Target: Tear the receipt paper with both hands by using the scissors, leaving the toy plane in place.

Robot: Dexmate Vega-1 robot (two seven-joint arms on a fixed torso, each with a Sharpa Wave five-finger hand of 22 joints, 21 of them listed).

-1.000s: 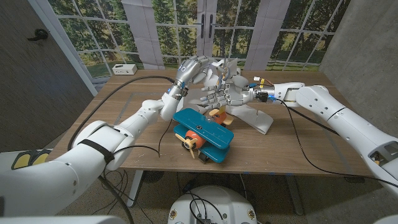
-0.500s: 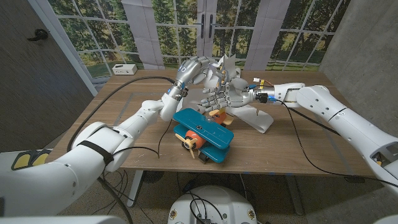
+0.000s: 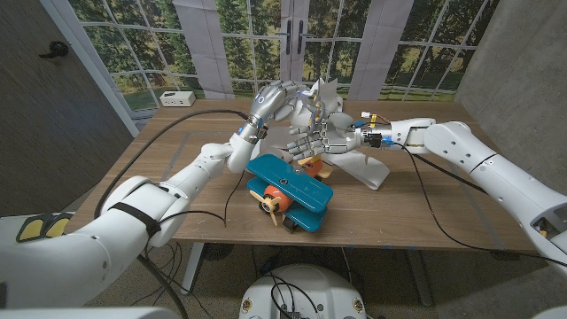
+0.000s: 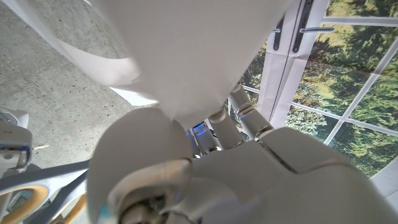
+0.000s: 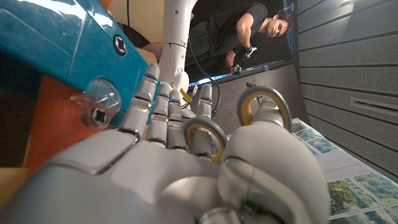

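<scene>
Head view: the scene had barely changed over the last second. The left hand (image 3: 270,97) still held the strip of white receipt paper (image 3: 312,99) raised above the far middle of the wooden table (image 3: 168,177), its fingers closed on the paper. The right hand (image 3: 310,140) stayed just below and beside it, fingers spread downward; a handle loop of the scissors showed there. The paper's top edge had shifted slightly, but no tear or cut showed. The blue and orange toy plane (image 3: 288,190) sat unmoved near the table's front edge, just in front of both hands. The paper's loose end lay on the table under the right hand and wrist.

Left wrist view: the thumb and palm side of the left hand (image 4: 186,174) appeared close up, with the white receipt paper (image 4: 205,56) rising from its grasp, pinched and seemingly whole.

Right wrist view: the right hand (image 5: 180,168) had yellow-lined scissors (image 5: 264,109) handle loops around its fingers, so it was grasping the scissors. The plane's blue wing (image 5: 68,50) was close by. A person (image 5: 242,31) stood in the background.

Judgement: the cut seemed not yet made; the hands were probably lining blades up with paper.
</scene>
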